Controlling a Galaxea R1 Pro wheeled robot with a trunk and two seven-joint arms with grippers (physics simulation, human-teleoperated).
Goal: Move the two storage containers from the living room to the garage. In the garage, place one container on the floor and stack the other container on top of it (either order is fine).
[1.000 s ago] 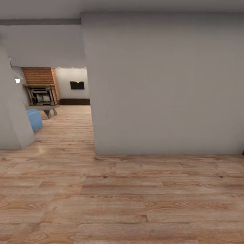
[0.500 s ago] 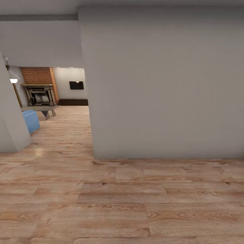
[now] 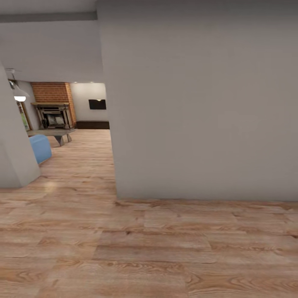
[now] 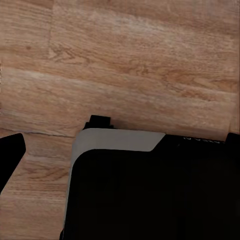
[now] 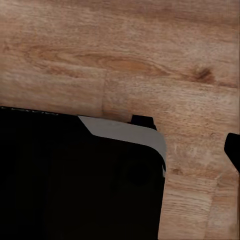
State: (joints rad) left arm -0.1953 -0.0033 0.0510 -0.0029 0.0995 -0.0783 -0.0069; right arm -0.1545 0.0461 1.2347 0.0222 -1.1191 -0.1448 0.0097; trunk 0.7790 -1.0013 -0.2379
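Observation:
The two storage containers are out of view, and so are the garage and its concrete floor. Part of the living room [image 3: 70, 111] shows through an opening at the left of the head view, with a brick fireplace [image 3: 53, 99] and a black TV [image 3: 97, 104]. In the left wrist view my left gripper [image 4: 125, 140] hangs open and empty over wood planks, a dark finger [image 4: 10, 155] at each frame edge. My right gripper [image 5: 120, 145] looks open too; one finger [image 5: 232, 150] shows, the other is lost against my dark base [image 5: 75, 180].
A broad grey wall [image 3: 198, 103] stands straight ahead, its corner beside the opening. Another grey wall corner [image 3: 12, 157] bounds the passage on the left. Beyond lie a blue sofa [image 3: 40, 148], a low grey table [image 3: 54, 133] and a dark bench [image 3: 93, 124]. Light wood planks [image 3: 145, 248] cover the ground.
The whole head view has shifted: the wall's foot sits lower and the wall looms larger, so the camera has come closer to it. Nothing in the rooms has moved.

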